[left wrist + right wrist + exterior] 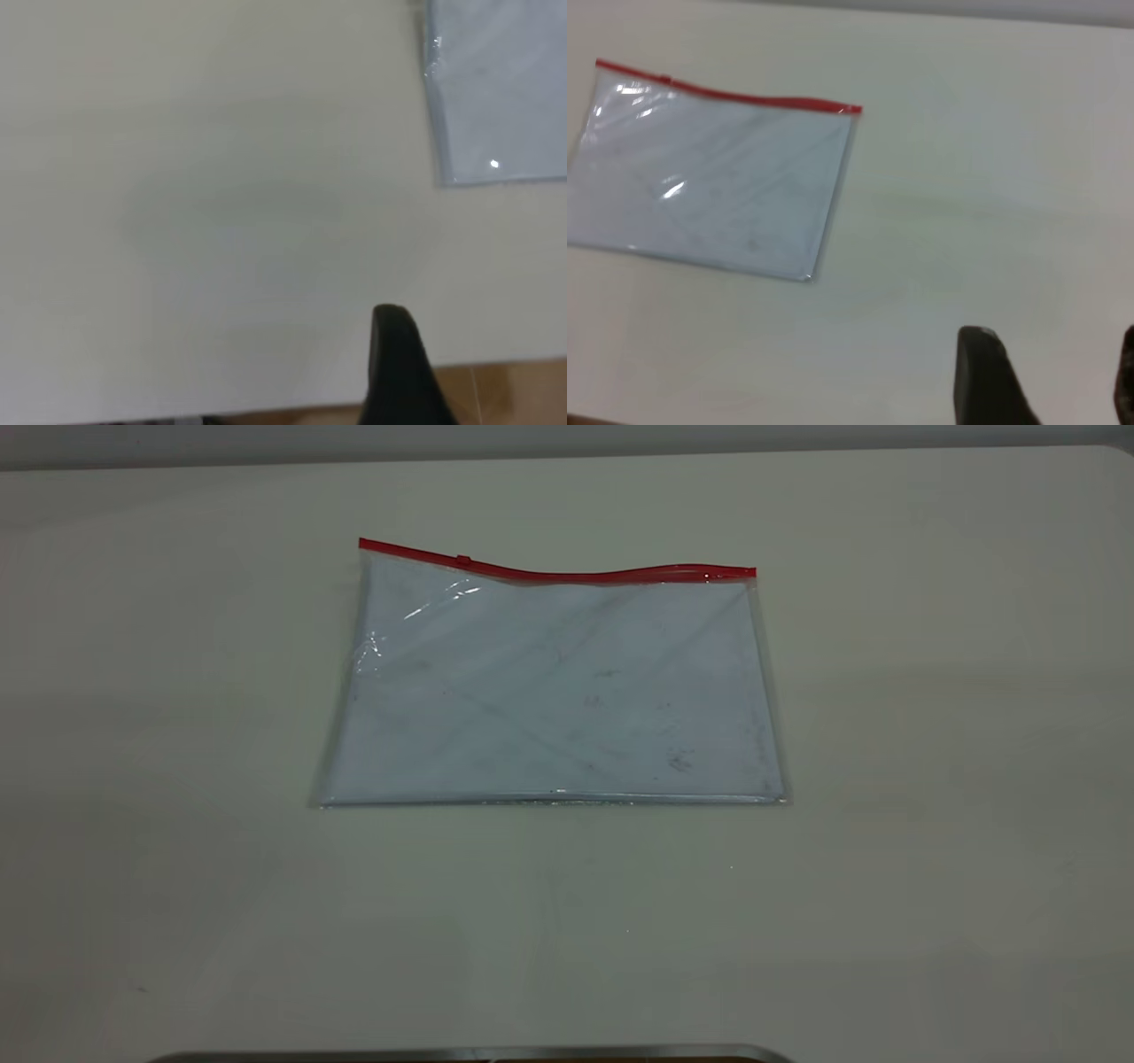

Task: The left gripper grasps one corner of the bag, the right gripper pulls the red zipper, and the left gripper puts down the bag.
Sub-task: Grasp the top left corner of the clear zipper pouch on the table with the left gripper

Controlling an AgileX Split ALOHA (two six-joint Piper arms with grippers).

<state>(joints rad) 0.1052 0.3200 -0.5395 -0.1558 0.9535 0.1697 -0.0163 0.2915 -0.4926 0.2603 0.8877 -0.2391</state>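
The bag lies flat on the worktop, nearer its far edge than its near edge and roughly midway between its left and right sides, with nothing touching it. Its red zipper runs along the long edge that faces the far edge of the worktop, wavy rather than straight, and the small slider tab sits toward the left end of that strip. The clear panel shows dark scuffs and a few bright glints near its left side. The left gripper shows only as one dark finger over bare worktop close to a worktop edge, well apart from the bag; its jaws are open. The right gripper hangs over bare worktop, well apart from the bag, its two dark fingers partly open and holding nothing.
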